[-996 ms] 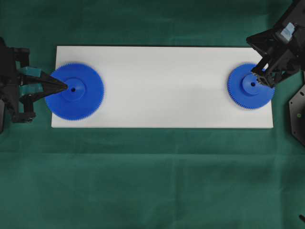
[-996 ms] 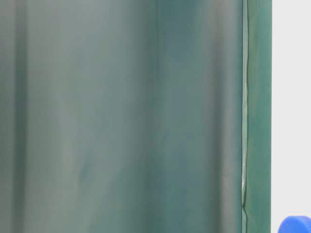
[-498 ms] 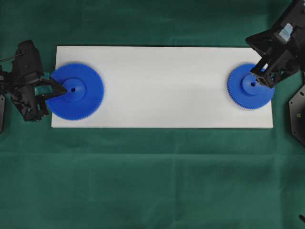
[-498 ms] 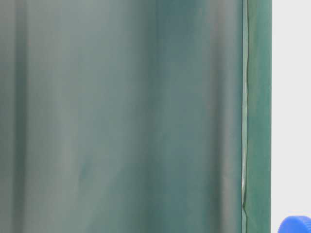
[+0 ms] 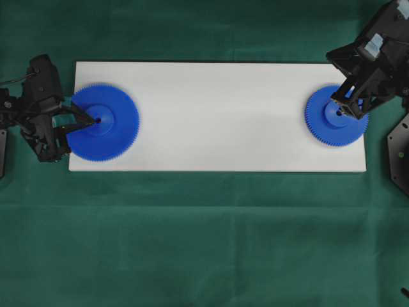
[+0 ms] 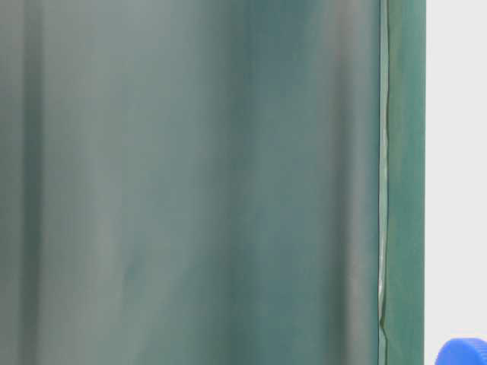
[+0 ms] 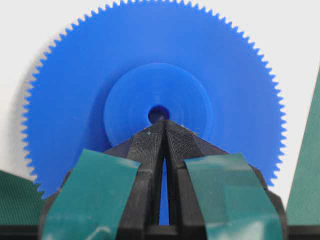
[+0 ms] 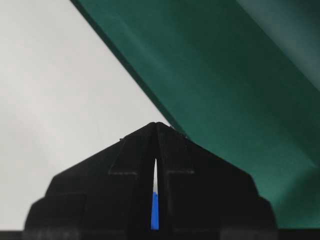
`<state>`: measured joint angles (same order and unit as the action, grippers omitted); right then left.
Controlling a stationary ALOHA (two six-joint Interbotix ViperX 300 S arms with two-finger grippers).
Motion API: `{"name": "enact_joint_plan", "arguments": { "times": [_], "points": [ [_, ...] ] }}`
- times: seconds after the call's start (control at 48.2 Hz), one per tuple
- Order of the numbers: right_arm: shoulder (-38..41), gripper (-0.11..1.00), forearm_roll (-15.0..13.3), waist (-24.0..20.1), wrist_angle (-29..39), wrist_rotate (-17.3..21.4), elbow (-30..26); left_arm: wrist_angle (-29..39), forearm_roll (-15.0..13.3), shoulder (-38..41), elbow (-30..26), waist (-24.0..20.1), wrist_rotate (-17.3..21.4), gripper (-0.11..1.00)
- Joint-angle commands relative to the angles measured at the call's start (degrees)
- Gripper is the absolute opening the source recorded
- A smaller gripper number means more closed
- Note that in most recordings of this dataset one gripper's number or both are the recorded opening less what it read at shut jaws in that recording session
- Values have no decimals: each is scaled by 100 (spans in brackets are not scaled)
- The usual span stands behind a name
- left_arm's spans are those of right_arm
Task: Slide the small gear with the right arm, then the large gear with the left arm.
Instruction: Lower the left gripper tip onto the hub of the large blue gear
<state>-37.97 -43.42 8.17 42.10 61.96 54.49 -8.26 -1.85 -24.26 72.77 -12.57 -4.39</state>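
The large gear (image 5: pixel 116 125) lies flat on the left end of the white board (image 5: pixel 217 115). My left gripper (image 5: pixel 96 119), with teal parts, is shut, and its pointed tip rests at the gear's centre hole. In the left wrist view the shut tip (image 7: pixel 163 122) meets the hole's rim on the large gear (image 7: pixel 160 65). On the board's right end lies the small gear (image 5: pixel 327 128). My right gripper (image 5: pixel 339 112) is shut, tip in the air above the board. In the right wrist view the shut tip (image 8: pixel 156 125) hides the gear except for a blue sliver.
Green cloth (image 5: pixel 204 243) surrounds the board on all sides. A black plate (image 5: pixel 399 153) lies just off the board's right end. The board's middle (image 5: pixel 223 118) is bare white between the two gears. A blue toothed rim (image 6: pixel 463 351) shows in the table-level view.
The left arm has swung in toward the board and its tip has crept right to the large gear's centre hole. The right tip has shifted slightly left. Neither gear has moved.
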Motion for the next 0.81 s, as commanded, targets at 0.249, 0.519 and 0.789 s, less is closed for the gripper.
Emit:
{"name": "enact_joint_plan", "arguments": {
  "times": [0.249, 0.519, 0.789],
  "points": [
    [9, 50, -26, -9, -26, 9, -149, -387, 9, 624, -229, -105, 9, 0],
    [9, 50, -26, -9, -26, 9, -149, -387, 9, 791, -237, -105, 9, 0],
    [9, 50, -35, -9, -26, 9, -149, 237, 0, 940, -229, -114, -18, 0]
  ]
}}
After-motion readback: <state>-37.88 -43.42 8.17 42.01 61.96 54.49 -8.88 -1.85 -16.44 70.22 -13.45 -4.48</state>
